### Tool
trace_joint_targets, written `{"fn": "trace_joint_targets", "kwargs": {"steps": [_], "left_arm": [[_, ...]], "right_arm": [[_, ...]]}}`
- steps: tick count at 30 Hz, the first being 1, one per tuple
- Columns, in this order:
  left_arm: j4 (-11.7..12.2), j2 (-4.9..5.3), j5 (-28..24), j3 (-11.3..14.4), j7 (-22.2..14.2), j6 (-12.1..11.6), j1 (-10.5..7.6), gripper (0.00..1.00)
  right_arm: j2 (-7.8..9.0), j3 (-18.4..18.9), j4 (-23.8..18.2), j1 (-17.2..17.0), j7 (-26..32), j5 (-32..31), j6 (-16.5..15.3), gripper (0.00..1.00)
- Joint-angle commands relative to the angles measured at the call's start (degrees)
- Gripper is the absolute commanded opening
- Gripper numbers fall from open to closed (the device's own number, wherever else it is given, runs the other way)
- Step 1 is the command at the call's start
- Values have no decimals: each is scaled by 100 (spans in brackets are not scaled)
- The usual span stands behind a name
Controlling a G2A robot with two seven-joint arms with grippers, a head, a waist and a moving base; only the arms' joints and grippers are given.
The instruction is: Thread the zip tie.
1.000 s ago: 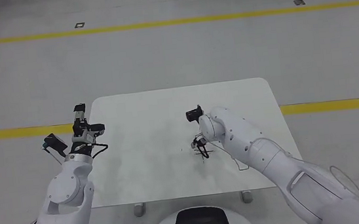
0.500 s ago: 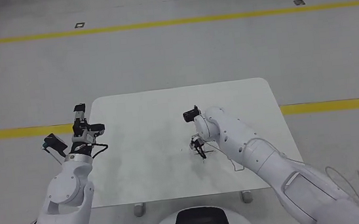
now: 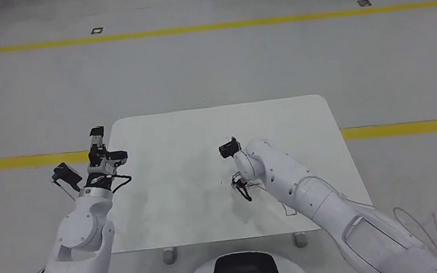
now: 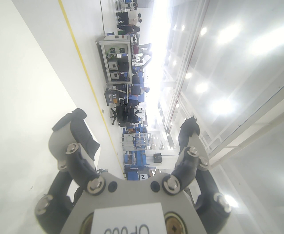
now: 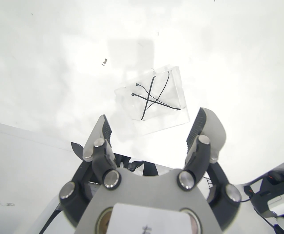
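Observation:
Black zip ties [image 5: 148,100] lie crossed inside a small clear box [image 5: 180,88] on the white table [image 3: 172,149]. In the top view the ties [image 3: 243,187] show as thin dark lines beside the right arm's wrist. My right gripper [image 5: 153,120] hangs just above the box, open, with nothing between its ribbed pads [image 5: 195,128]. My left gripper [image 4: 133,119] is open and holds nothing; it points level toward the room. In the top view that left gripper [image 3: 97,143] stands at the table's left edge, far from the ties.
A small dark scrap [image 5: 104,62] lies on the table beyond the box. The table's near edge [image 5: 33,137] runs close behind the right gripper. Bare tabletop [image 3: 281,122] spreads to the back and right.
The right arm's wrist has shifted a little leftward and toward the table's front, closing over the ties. The left arm has kept still.

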Motion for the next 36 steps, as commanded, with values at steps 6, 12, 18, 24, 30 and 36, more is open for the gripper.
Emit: {"fn": "trace_joint_targets", "kwargs": {"steps": [6, 12, 18, 24, 30, 36], "left_arm": [[0, 0, 0, 0, 0, 0, 0, 100], [0, 0, 0, 0, 0, 0, 0, 100], [0, 0, 0, 0, 0, 0, 0, 100], [0, 0, 0, 0, 0, 0, 0, 100], [0, 0, 0, 0, 0, 0, 0, 100], [0, 0, 0, 0, 0, 0, 0, 100]], "right_arm": [[-21, 35, 88, 5, -45, -66, -22, 42], [-36, 99, 209, 26, -147, -62, -103, 40], [-106, 76, 471, 23, -295, 56, -201, 35], [-184, 52, 727, 50, -458, 164, -247, 32], [-255, 14, 904, 79, -585, 220, -320, 29], [-333, -44, 1065, 119, -683, 239, -362, 27]]}}
